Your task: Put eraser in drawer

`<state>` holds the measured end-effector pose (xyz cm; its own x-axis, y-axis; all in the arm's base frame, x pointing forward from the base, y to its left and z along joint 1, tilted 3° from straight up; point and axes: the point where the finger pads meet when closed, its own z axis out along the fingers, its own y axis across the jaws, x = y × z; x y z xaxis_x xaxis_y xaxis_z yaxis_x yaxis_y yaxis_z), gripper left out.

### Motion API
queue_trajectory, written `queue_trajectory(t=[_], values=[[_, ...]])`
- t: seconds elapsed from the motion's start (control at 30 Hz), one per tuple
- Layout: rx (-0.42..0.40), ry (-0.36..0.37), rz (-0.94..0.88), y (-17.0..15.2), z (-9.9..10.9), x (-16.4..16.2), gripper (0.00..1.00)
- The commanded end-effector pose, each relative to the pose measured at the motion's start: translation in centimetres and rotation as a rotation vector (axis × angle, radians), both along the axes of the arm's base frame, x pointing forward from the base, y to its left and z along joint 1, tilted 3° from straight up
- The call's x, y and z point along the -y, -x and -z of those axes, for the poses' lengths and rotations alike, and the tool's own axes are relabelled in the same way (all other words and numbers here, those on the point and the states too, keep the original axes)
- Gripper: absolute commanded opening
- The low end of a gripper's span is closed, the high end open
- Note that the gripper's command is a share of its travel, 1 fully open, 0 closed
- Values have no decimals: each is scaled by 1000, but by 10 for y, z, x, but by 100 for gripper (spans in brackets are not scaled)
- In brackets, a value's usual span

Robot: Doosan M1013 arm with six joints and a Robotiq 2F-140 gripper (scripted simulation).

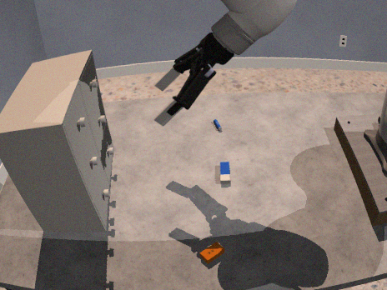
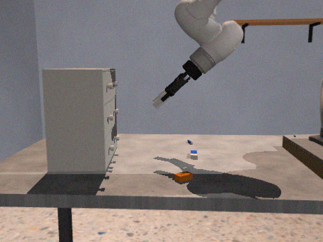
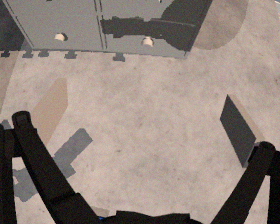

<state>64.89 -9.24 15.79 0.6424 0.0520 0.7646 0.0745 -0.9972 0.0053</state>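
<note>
The eraser [image 1: 225,172], blue and white, lies flat on the table in the middle; it also shows in the exterior view [image 2: 193,154]. The small grey chest [image 1: 56,147] stands at the left with all its drawers pushed in, knobs facing right; it shows in the exterior view [image 2: 81,119] too. The wrist view looks down at the chest's lower drawer fronts [image 3: 113,16]. My gripper [image 1: 167,98] is open and empty, high above the table, tilted toward the chest, between the chest and the eraser. It also shows in the exterior view [image 2: 159,101] and in the wrist view [image 3: 140,153].
A small blue object [image 1: 217,125] lies beyond the eraser. An orange block [image 1: 211,252] lies near the table's front edge. A raised brown platform [image 1: 363,176] with the robot's base is at the right.
</note>
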Motion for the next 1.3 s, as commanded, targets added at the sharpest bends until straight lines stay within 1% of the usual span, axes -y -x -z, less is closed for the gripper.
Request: queue_trajectory(t=[0.0,0.07,0.33,0.57,0.93,1.27], values=[[143,9,6,-4,6,-2,100],[143,9,6,-4,6,-2,100],[270,-1,4,-15,16,-2,100],[344,-5,4,-22,22,-2,100],[385,-8,3,-25,25,-2,100],[391,-9,3,-26,25,-2,100]])
